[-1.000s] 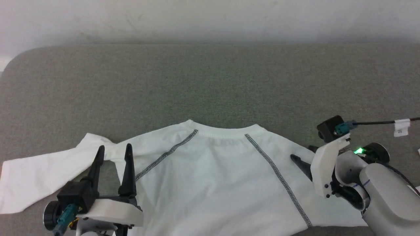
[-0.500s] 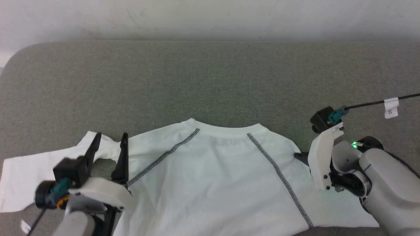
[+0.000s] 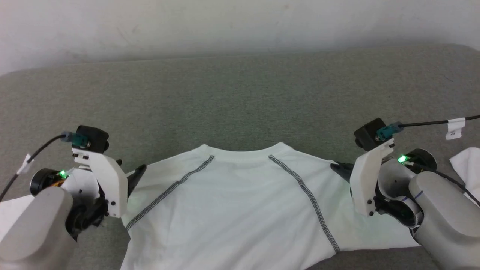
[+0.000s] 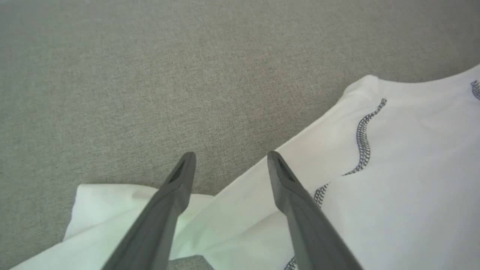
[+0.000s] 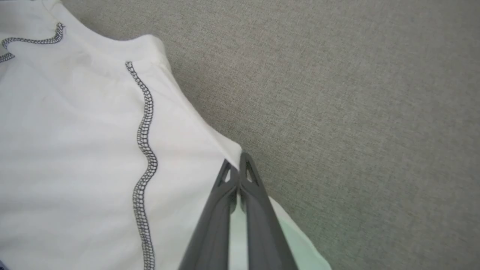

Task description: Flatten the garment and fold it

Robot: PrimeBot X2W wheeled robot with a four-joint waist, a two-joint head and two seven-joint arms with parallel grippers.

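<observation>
The garment (image 3: 236, 202), a white long-sleeved shirt with dark grey stitched seams, lies flat on the grey padded surface (image 3: 240, 93) with its neck towards the far side. My left gripper (image 3: 129, 172) is at the shirt's left shoulder. It is open (image 4: 230, 159): one finger is above the shoulder edge (image 4: 300, 150), the other above a folded bit of sleeve (image 4: 112, 210). My right gripper (image 3: 337, 169) is at the right shoulder. Its fingers are pressed together (image 5: 236, 161) on the shoulder edge of the garment (image 5: 93, 150).
A pale wall (image 3: 240, 26) runs behind the grey surface. A black cable with a white tag (image 3: 455, 127) leads off from the right wrist. A white piece of fabric (image 3: 465, 165) lies at the right edge, and more white fabric (image 3: 7, 213) shows beside the left forearm.
The camera has shifted. My left arm has swung out to the left, so its fingers now point inward at the left shoulder instead of up over the sleeve. The right gripper stays at the right shoulder.
</observation>
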